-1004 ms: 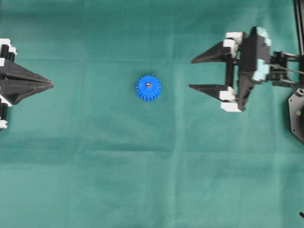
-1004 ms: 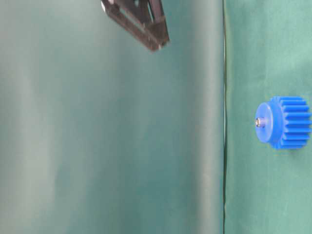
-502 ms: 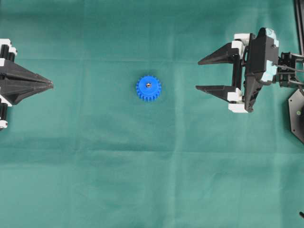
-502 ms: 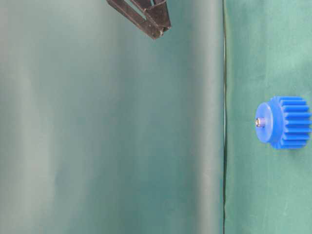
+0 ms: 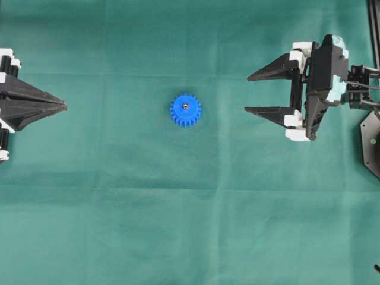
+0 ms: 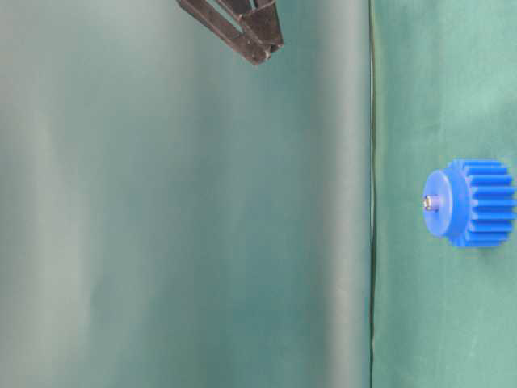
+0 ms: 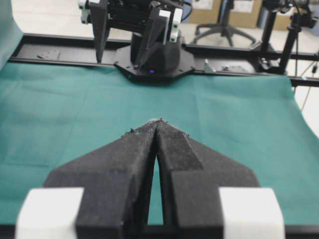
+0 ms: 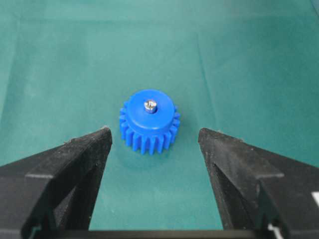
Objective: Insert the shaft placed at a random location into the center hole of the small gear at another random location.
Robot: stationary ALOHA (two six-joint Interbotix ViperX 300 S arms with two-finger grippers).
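Note:
The small gear (image 5: pixel 186 110), bright blue, lies flat on the green cloth near the middle. The shaft (image 5: pixel 186 106) stands in its hub as a shiny dot and fills the center hole, so the bore itself is hidden. In the table-level view the pin (image 6: pixel 430 203) pokes out of the gear (image 6: pixel 477 202). My right gripper (image 5: pixel 247 94) hangs open to the right of the gear, well apart from it. In its wrist view the gear (image 8: pixel 148 124) and pin (image 8: pixel 150 105) sit just ahead of the spread right gripper (image 8: pixel 154 132). My left gripper (image 5: pixel 64 107) is shut and empty at the far left.
Green cloth (image 5: pixel 190 225) covers the table, with creases across it. The right arm's black base (image 5: pixel 371 142) sits at the right edge. In the left wrist view a black frame rail (image 7: pixel 60 47) runs along the far side, with chairs and stands beyond.
The right gripper drew back to the right, away from the gear, then stopped; it stayed open. Gear, pin and left gripper have not moved.

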